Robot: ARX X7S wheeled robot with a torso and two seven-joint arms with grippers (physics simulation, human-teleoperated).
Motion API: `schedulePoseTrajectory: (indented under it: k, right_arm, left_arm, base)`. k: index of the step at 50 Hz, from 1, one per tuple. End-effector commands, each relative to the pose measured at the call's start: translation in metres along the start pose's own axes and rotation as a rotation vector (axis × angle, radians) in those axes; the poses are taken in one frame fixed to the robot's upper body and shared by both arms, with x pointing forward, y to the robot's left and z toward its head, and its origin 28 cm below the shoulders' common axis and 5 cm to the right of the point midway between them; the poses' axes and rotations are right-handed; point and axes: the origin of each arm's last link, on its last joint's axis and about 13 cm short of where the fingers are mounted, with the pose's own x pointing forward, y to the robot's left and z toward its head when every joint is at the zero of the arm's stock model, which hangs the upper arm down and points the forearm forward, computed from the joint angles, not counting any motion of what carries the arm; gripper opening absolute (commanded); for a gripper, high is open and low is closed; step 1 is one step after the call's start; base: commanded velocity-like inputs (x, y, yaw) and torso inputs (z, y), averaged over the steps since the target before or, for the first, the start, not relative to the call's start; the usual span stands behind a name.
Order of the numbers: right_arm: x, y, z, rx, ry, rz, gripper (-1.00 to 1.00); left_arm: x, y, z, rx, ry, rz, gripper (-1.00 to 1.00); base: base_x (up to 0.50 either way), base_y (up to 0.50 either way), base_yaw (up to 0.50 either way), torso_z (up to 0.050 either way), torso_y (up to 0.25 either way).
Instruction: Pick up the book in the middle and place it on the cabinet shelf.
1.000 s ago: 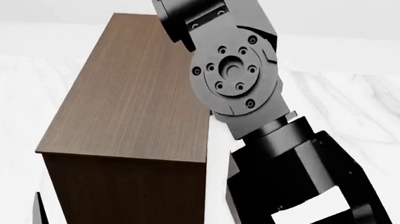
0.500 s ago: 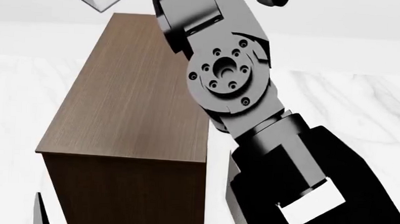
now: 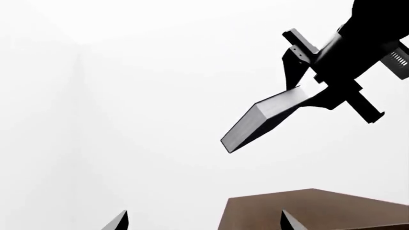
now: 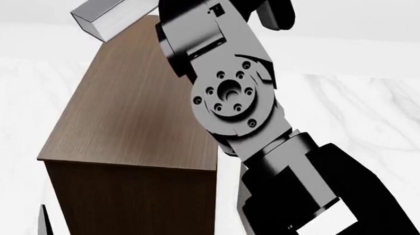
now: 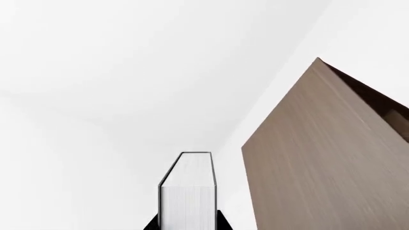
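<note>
The book (image 4: 104, 12), dark grey with white page edges, hangs tilted in the air above the far end of the cabinet shelf (image 4: 139, 109). My right gripper (image 3: 313, 88) is shut on one end of it. In the right wrist view the book (image 5: 187, 191) stands between the two jaws of my right gripper (image 5: 187, 226), with the brown cabinet shelf (image 5: 326, 158) beside it. The left wrist view shows the book (image 3: 265, 120) well above the cabinet shelf (image 3: 319, 208). My left gripper (image 3: 204, 224) is open and holds nothing.
My right arm (image 4: 232, 92) fills the middle and right of the head view and hides part of the cabinet's right edge. White marble floor (image 4: 366, 108) lies around the cabinet. A dark sliver (image 4: 44, 224) shows at the lower left.
My right arm has swung left and lower. The book, only partly in the head view a second ago, has come further in at the top left over the cabinet's far end.
</note>
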Motion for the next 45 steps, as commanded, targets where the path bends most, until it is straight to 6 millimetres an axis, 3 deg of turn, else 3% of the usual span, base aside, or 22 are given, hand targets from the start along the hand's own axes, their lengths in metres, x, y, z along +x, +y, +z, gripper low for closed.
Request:
schedulePoseTrajectory:
  k: [1,33,45]
  right_arm:
    - [-0.001,0.001,-0.003,-0.027,-0.023,0.052,-1.0]
    - [0.006,-0.022,-0.016,-0.057,-0.005,-0.008,-1.0]
    - [-0.003,-0.018,-0.022,-0.125,0.017,-0.004,-1.0]
  left_arm:
    - [0.002,0.0,0.003,-0.002,-0.011,-0.001,1.0]
    - [0.003,0.0,0.005,-0.005,-0.006,-0.004,1.0]
    - [0.004,0.001,0.004,-0.001,-0.006,0.006,1.0]
  base:
    - [0.0,0.0,0.0,0.0,0.0]
    - [0.0,0.0,0.0,0.0,0.002]
    - [0.0,0.0,0.0,0.0,0.001]
